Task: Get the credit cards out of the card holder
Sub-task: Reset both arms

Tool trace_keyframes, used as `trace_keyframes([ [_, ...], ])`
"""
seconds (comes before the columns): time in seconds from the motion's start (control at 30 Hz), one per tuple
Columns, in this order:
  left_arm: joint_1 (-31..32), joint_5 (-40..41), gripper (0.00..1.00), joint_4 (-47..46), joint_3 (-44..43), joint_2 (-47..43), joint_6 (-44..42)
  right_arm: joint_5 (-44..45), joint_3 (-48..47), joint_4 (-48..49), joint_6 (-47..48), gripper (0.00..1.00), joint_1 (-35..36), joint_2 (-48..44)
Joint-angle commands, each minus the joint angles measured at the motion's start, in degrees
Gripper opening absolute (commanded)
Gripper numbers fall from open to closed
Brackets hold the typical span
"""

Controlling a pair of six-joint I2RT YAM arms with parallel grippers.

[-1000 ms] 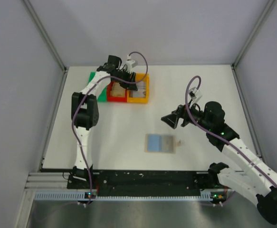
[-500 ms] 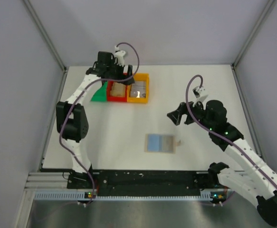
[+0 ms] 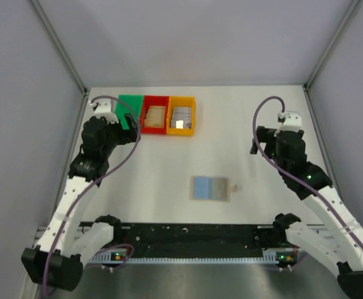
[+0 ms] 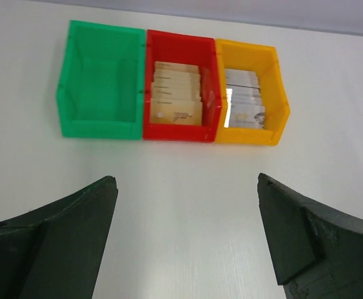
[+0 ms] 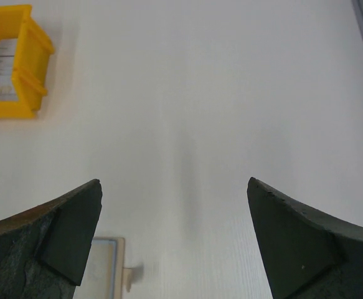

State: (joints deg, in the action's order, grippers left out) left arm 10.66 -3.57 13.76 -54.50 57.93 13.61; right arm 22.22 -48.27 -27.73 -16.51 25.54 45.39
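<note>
Plainly, the left pincer (image 4: pixel 187 240) hangs with its jaws spread wide and nothing between them, set back from a row of three bins. The green bin (image 4: pixel 100 93) looks bare. The red bin (image 4: pixel 209 93) holds tan credit cards (image 4: pixel 177 99) and the orange bin (image 4: pixel 278 106) holds grey-silver ones.

Mid-table (image 3: pixel 169 156), well apart from the bins, the card holder (image 3: pixel 210 188) lies opened flat, blue-grey lining up.

The right pincer (image 5: pixel 175 240) is likewise wide open and empty, hovering over bare table beyond the holder.

The cards should be light, stiff and slick, awkward to pinch when flat; any left are best drawn by an exposed short edge. The holder is probably soft and light enough to slide, so one pincer would likely need to pin it.

From above the holder is too small to show whether its pockets are emptied. The right wrist view catches only its corner, plus a small pale tab (image 3: pixel 235 185) just beside it that I cannot identify.
</note>
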Motion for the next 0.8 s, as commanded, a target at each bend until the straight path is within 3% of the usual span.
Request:
trace_keyframes([
  [0.0, -0.1, 16.9, 0.99, 4.6, 4.5, -13.7, -0.7, 10.7, -3.4, -2.3, 1.4, 0.98, -0.8, -3.0],
  [0.2, 0.6, 26.0, 0.99, 12.1, 6.7, -29.9, -5.6, 14.8, -3.5, -2.3, 2.3, 0.99, -0.9, -5.5],
  [0.33, 1.8, 30.7, 0.99, 14.6, 6.4, -32.7, -6.3, 14.3, -4.3, -2.4, 1.8, 0.98, -0.9, -6.4],
  [0.77, 6.3, 27.5, 1.00, 13.2, 8.7, -37.1, -5.7, 7.8, -4.9, -3.2, 1.3, 0.99, -0.9, -10.9],
])
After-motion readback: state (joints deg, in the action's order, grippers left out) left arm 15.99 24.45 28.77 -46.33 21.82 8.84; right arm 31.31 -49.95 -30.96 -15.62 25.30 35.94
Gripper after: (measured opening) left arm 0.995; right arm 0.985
